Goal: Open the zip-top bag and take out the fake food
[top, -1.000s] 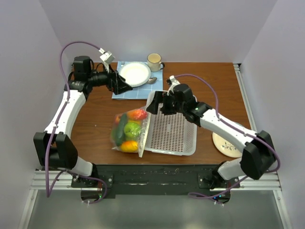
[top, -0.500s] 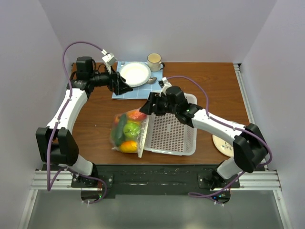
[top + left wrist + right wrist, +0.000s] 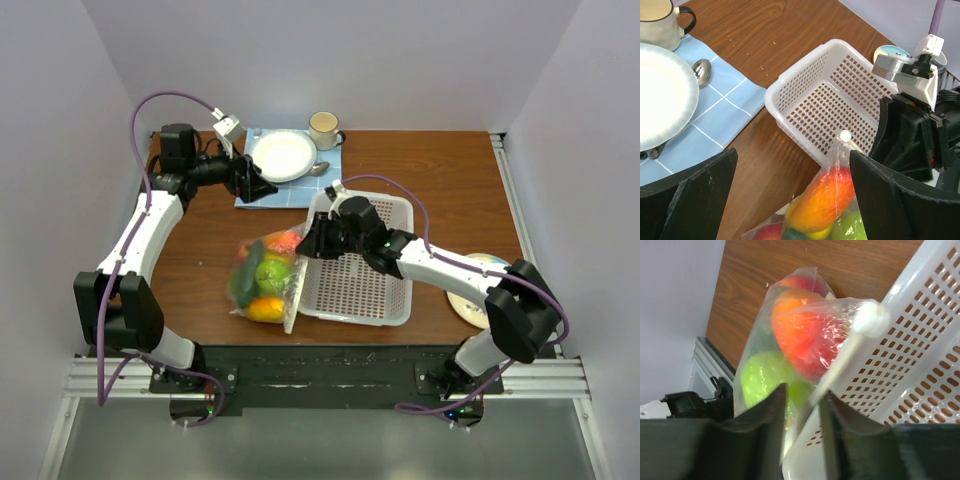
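Two-fingered right hand straddles zip-top bag edge — left hand spread wide.

Left claw spread wide; right claw narrowed, maybe clamped, arm reaching leftward.

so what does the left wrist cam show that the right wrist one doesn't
Left wrist only: the mug, plate, spoon and blue mat, plus the right arm seen from outside. Right wrist only: the zip strip running between the parted fingers of the right gripper, and the metal rail at the table's edge. Both: the bag of fake food beside the basket, on the table.
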`<state>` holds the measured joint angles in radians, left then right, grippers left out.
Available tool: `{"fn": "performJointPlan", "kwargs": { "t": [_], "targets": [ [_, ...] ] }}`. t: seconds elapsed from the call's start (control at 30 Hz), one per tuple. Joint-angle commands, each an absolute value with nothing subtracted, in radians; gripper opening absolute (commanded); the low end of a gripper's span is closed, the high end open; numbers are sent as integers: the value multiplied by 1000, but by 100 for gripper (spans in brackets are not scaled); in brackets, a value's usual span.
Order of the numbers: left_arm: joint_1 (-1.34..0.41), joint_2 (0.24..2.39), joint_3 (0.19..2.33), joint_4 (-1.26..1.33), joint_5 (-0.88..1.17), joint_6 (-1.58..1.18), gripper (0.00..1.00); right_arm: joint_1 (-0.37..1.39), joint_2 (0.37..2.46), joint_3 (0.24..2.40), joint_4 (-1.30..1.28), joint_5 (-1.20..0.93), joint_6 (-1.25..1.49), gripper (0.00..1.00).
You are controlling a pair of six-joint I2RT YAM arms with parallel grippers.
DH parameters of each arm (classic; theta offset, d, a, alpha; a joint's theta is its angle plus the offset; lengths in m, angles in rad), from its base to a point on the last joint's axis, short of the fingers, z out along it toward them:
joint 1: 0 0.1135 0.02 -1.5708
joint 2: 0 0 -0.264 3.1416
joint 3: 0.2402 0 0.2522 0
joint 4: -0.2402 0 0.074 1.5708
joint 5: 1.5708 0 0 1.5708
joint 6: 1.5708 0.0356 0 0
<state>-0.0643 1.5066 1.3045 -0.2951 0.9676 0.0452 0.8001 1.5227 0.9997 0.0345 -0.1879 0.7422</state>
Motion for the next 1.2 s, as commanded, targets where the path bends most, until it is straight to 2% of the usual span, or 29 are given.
{"fn": "performJointPlan", "kwargs": {
  "t": [0.0,0.13,0.23,0.27,0.37,0.53,0.77,0.93,1.03,1.17],
  "targets": [
    [-71,1465,1284,-256,1022,55,100,802,1482,1064,29,-143,695,16],
    [-74,1445,1203,-171,1139,54,100,804,1512,1195,-66,-167,614,9],
    [-74,1439,1174,-51,1303,8,100,805,1555,1305,-142,-233,523,7],
    [-71,1440,1167,-16,1415,-36,100,805,1565,1356,-162,-245,497,6],
    [-69,1463,1147,257,1563,-214,100,805,1589,1426,-239,-284,393,5],
    [-55,1488,1154,272,1635,-226,100,807,1611,1463,-287,-342,330,5],
    [0,1512,1187,112,1704,-87,100,805,1623,1474,-290,-379,328,4],
    [158,1499,1094,273,1704,-144,100,808,1637,1531,-337,-437,305,3],
    [135,1496,1019,455,1706,-293,100,811,1652,1561,-353,-472,296,2],
    [77,1468,983,482,1704,-292,100,822,1684,1623,-396,-488,279,2]
  ]
}}
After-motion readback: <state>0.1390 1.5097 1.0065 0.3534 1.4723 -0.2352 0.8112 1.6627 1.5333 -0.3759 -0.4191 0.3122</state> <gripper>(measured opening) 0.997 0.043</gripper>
